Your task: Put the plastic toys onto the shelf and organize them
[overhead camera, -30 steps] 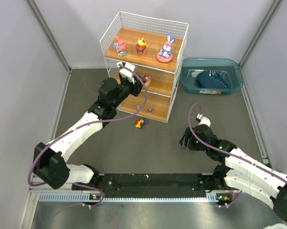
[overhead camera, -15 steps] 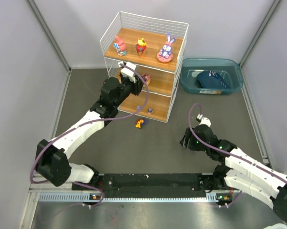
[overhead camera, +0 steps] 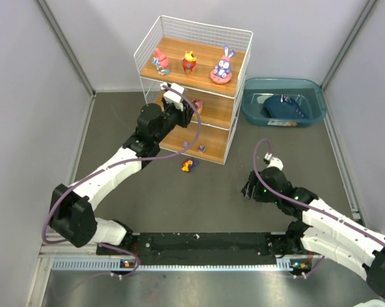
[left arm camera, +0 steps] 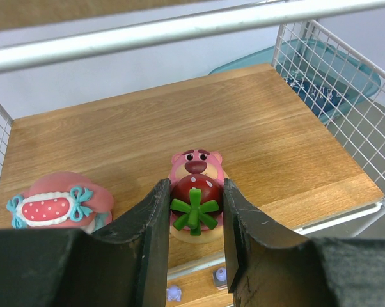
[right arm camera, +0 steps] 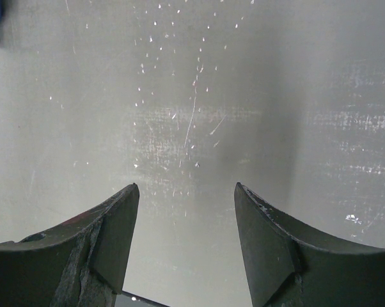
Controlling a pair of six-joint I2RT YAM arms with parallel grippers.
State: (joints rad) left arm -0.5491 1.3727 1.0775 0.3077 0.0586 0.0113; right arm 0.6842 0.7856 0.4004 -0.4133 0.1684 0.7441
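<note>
Two black fingers (left arm camera: pixel 151 230) of the left gripper (left arm camera: pixel 194 188) are clamped on a pink bear (left arm camera: pixel 194 165) that clutches a red strawberry with a green leaf top, one finger pressed to each of its sides. The bear faces the wrist camera at the front edge of the middle tier (left arm camera: pixel 263 134) of the shelf (overhead camera: pixel 205 50), and whether its base touches the wood cannot be told. Just to the bear's left on that tier, apart from the fingers, lies one rounded pink toy with teal bows (left arm camera: pixel 48 208). Below, on the lowest tier, two tiny lavender pieces (left arm camera: pixel 221 275) show between the fingers. On the top tier three figurines stand in a row: a pink figurine (overhead camera: pixel 160 61) at the left, a red and yellow figurine (overhead camera: pixel 190 62) in the middle and a purple bunny (overhead camera: pixel 222 67) at the right. One small red and yellow toy (overhead camera: pixel 188 165) lies on the table (overhead camera: pixel 212 204) just in front of the shelf, which makes at least eight toys in all, seven on the shelf and the rest off it. One teal bin (overhead camera: pixel 253 115) sits right of the shelf with a dark blue item (overhead camera: pixel 279 105) inside. The right gripper (right arm camera: pixel 186 192) hangs well apart from all of them, its jaws spread over bare table with nothing between them.
</note>
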